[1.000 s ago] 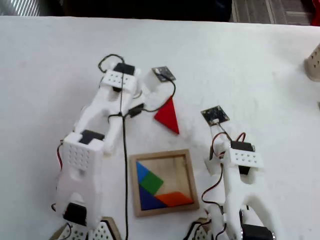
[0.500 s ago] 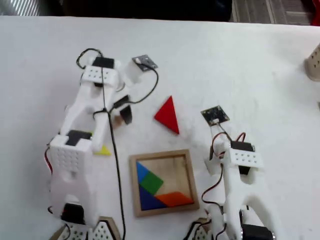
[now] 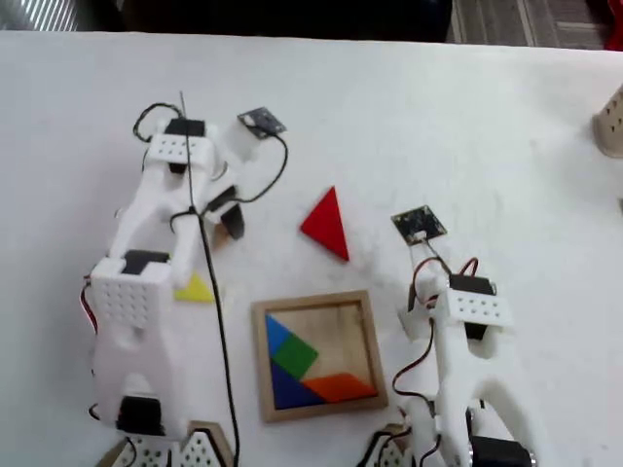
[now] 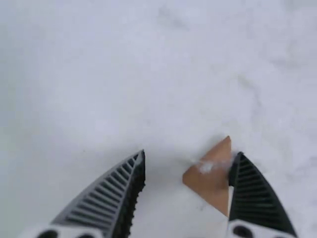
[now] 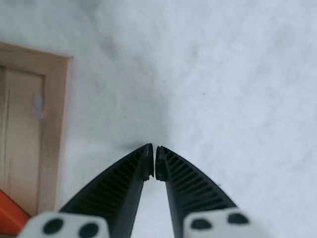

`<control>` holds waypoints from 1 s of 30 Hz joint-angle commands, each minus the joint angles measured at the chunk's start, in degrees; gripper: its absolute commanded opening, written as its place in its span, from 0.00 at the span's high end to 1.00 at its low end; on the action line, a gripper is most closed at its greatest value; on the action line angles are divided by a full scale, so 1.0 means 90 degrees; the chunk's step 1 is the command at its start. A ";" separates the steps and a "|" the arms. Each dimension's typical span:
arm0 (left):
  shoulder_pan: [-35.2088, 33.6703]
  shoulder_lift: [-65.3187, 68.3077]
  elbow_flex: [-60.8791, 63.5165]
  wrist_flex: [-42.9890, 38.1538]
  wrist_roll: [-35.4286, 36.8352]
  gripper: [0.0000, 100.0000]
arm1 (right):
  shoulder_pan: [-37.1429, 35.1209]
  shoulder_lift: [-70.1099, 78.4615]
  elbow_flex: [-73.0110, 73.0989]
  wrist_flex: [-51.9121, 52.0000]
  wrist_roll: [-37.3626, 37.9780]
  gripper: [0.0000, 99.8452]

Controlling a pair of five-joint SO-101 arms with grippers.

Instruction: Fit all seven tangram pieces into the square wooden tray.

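Light wooden tray [image 3: 311, 300] with visible grain; matt white table [image 3: 467, 117]

text: none legible | labels: none | numbers: none | signs: none

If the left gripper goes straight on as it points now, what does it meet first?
Probably the brown triangle, close to one finger of the open left gripper; otherwise the white table beside it.

The wooden tray [image 3: 311, 300] holds blue, green, orange pieces [image 3: 295, 355]; red triangle [image 3: 326, 224] and, seemingly, yellow triangle [image 3: 196, 289] lie outside.
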 commanded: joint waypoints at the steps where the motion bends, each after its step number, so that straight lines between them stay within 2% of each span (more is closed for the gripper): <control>1: -0.0083 -0.0151 0.0010 0.0078 -0.0088 0.72 | -0.0073 -0.0034 -0.0264 -0.0054 0.0068 0.98; 10: -0.0073 -0.0132 0.0088 0.0508 -0.0020 0.72 | -0.0073 -0.0034 -0.0264 -0.0054 0.0068 0.98; 27: 0.0151 -0.0161 0.0274 0.0107 -0.0010 0.73 | -0.0073 -0.0034 -0.0264 -0.0063 0.0020 0.98; 30: 0.0220 -0.0151 0.0293 0.0010 0.0166 0.78 | -0.0073 -0.0034 -0.0264 -0.0063 0.0020 0.98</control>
